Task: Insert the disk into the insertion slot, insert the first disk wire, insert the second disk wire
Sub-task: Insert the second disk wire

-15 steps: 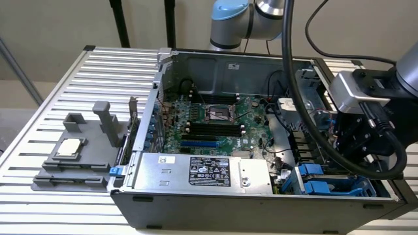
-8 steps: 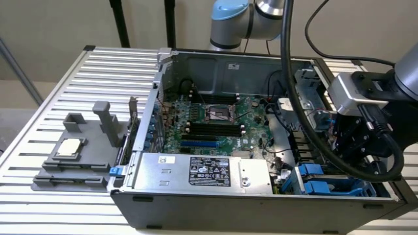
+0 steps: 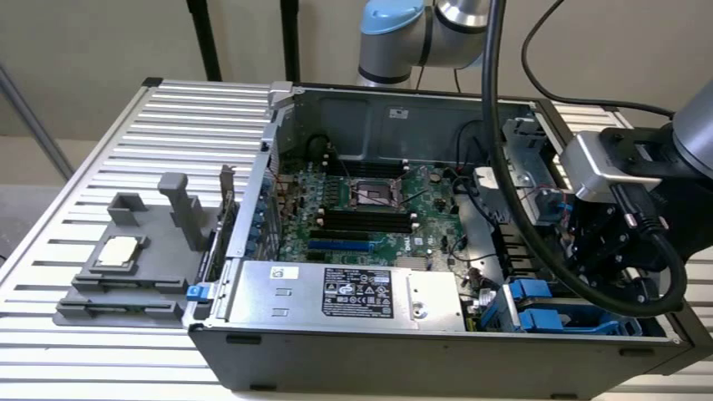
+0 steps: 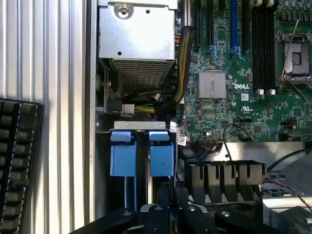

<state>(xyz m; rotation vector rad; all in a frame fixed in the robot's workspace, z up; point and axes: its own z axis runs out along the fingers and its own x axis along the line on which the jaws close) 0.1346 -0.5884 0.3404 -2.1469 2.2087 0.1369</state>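
On the ribbed metal table [image 3: 134,117], in the open computer case's [image 3: 446,359] front corner at the exterior view's right: gripper [image 4: 163,214] just above the insertion slot [image 4: 141,125], grip impossible to tell, the disk [image 4: 162,158] apparently seated there beside a second blue carrier [image 4: 123,158]; probably best pressed squarely, clear of the cables [image 4: 183,63] beyond.

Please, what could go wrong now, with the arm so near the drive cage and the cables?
1. The thick black cable hangs over the open case; it might snag on the case wall.
2. The gripper sits close above the blue carriers; a misaligned descent could jam against them.
3. Loose wire bundles beside the power supply could be pinched.
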